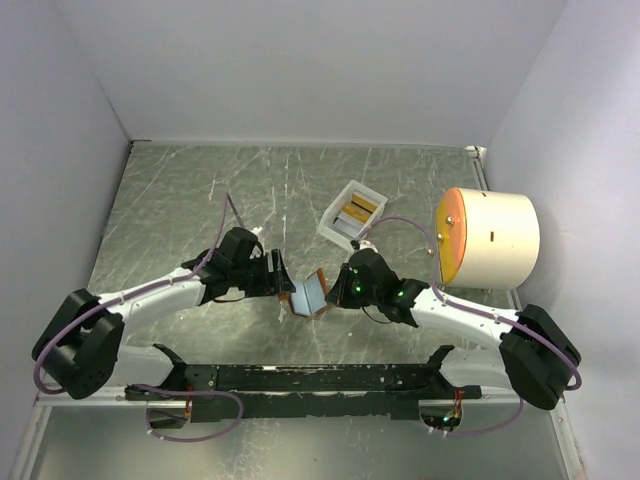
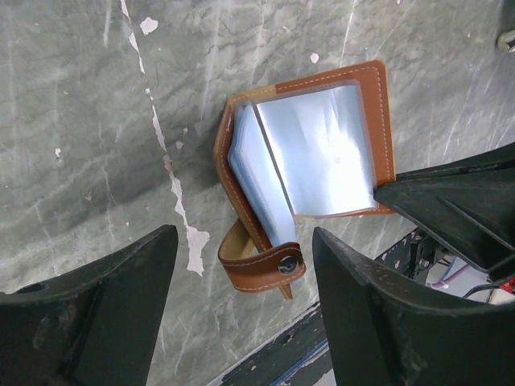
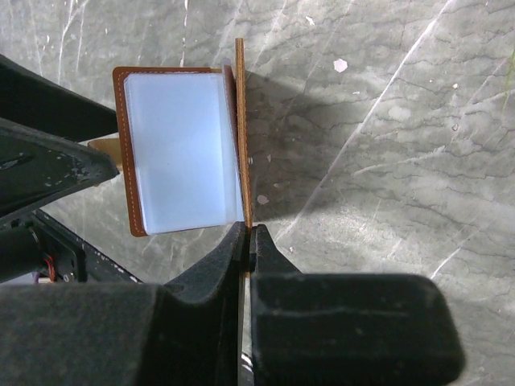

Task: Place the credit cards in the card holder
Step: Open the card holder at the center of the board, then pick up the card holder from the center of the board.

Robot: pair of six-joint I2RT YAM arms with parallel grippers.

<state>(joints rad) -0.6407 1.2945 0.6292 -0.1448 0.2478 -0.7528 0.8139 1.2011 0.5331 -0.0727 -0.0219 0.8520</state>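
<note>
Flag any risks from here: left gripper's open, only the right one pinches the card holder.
1. The right gripper pinches only a thin cover edge of the card holder; with the left gripper open, it may slip or flop shut.
2. The credit cards lie in the white tray near the right arm; reaching them could clash arms.

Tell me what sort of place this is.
Probably a lab robot test cell: plain white walls box in a scratched grey table, the left arm and right arm sit on a black rail at its near edge, and the card holder looks like a practice prop.
</note>
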